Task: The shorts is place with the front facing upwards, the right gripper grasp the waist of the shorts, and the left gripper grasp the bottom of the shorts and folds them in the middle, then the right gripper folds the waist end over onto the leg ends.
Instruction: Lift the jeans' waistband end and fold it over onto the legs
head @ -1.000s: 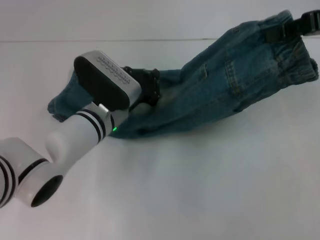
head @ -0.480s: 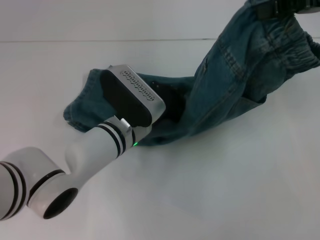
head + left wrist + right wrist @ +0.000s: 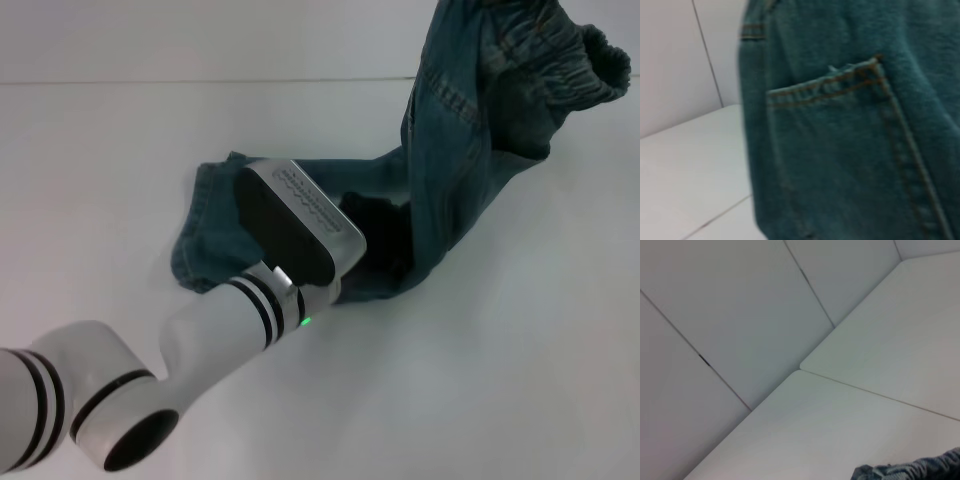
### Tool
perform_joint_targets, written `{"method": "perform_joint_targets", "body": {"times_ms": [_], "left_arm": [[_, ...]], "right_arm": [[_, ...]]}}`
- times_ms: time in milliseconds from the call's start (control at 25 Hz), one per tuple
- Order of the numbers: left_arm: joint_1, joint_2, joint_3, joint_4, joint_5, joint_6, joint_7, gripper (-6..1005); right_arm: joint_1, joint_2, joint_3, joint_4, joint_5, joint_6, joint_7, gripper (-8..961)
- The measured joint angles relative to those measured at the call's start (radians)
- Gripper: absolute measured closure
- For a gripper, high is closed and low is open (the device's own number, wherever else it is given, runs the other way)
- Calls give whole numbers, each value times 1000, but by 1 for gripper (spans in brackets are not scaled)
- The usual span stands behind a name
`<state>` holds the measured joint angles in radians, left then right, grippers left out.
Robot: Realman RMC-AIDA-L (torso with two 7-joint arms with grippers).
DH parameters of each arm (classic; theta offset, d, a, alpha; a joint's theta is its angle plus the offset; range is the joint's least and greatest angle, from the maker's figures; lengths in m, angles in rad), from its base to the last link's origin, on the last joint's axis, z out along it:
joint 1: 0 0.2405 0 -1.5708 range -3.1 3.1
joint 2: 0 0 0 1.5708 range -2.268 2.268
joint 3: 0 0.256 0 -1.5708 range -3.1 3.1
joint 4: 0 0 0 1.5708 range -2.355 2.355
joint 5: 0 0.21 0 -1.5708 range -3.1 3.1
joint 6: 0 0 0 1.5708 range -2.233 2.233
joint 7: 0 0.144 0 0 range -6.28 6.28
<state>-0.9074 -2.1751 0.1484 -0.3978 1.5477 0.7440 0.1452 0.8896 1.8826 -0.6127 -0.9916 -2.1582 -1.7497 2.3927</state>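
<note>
The shorts (image 3: 440, 170) hang lifted at the far right over the white table (image 3: 480, 380), waist (image 3: 560, 60) end raised high at the top right, gathered elastic band bunched and open toward the right. From there the denim drapes down and left to the leg ends (image 3: 215, 235), which lie on the table left of centre.

The left gripper (image 3: 385, 240) sits mid-scene on the lower part of the shorts, black fingers buried in the fabric just right of its grey wrist housing; it is clenched shut on the cloth. Silver-white arm runs down to the near left, green light showing at the wrist.

The left wrist view is filled by denim close up: stitched pocket (image 3: 850, 150) with orange seam lines, table and wall panels behind.

The right gripper is out of the head view, past the top edge above the waist; its state is not visible. The right wrist view shows wall panels, table surface and a scrap of denim (image 3: 915, 471) at the edge.
</note>
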Motion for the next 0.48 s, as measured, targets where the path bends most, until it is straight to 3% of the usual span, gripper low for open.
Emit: {"method": "perform_joint_targets", "body": {"times_ms": [480], "left_arm": [[55,0,-136,-90,184,-26,1,992]], "right_arm": [[12,7,-24,3,0,-1,2,852]]}}
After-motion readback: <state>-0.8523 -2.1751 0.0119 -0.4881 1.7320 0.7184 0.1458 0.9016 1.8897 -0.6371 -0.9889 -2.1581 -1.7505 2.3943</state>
